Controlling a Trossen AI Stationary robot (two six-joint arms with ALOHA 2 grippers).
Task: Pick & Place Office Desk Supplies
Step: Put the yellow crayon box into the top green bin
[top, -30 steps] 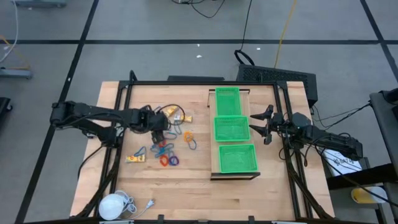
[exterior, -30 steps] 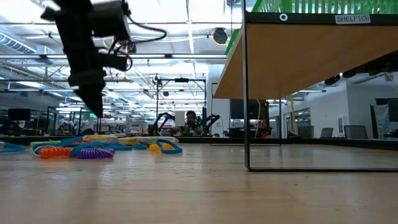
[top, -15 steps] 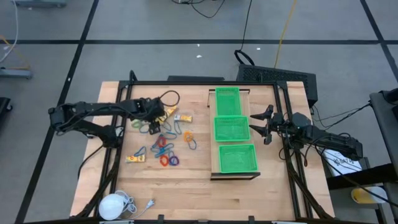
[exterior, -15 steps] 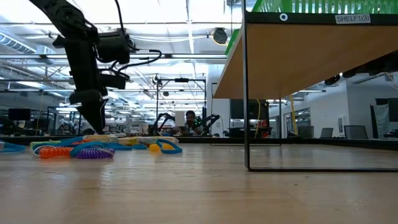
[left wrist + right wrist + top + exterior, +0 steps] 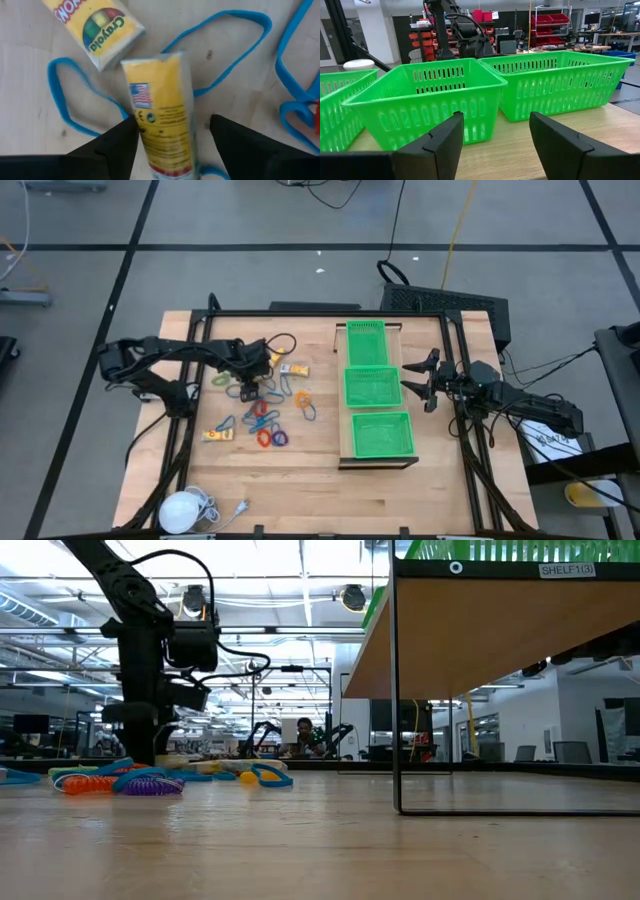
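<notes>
Left wrist view: the left gripper (image 5: 170, 135) is down at the table, fingers (image 5: 117, 142) spread with a yellow packet (image 5: 160, 125) lying lengthwise between them; the packet sits in the gap with wood showing on both sides, so no pinch yet. Just past the fingertips lies a second yellow packet (image 5: 95, 22) with crayon print, close to the first one's far end. A thin blue ring (image 5: 225, 35) loops under and around the first packet, and more blue loops (image 5: 292, 100) crowd one side, so there is little free wood around the fingers.

High view: the left gripper (image 5: 262, 365) sits at the top of the scatter of supplies, the crayon packet (image 5: 292, 369) just beside it. Farther off lie blue clip pieces (image 5: 256, 414), red and purple rings (image 5: 272, 438), an orange ring (image 5: 301, 397) and another yellow packet (image 5: 217, 435). Bare wood is open toward the table's (image 5: 300, 500) front edge.

The right gripper (image 5: 412, 378) waits well apart, beside the green baskets (image 5: 372, 386), fingers spread on nothing. In the right wrist view the basket (image 5: 420, 95) walls stand just ahead of its fingers.
</notes>
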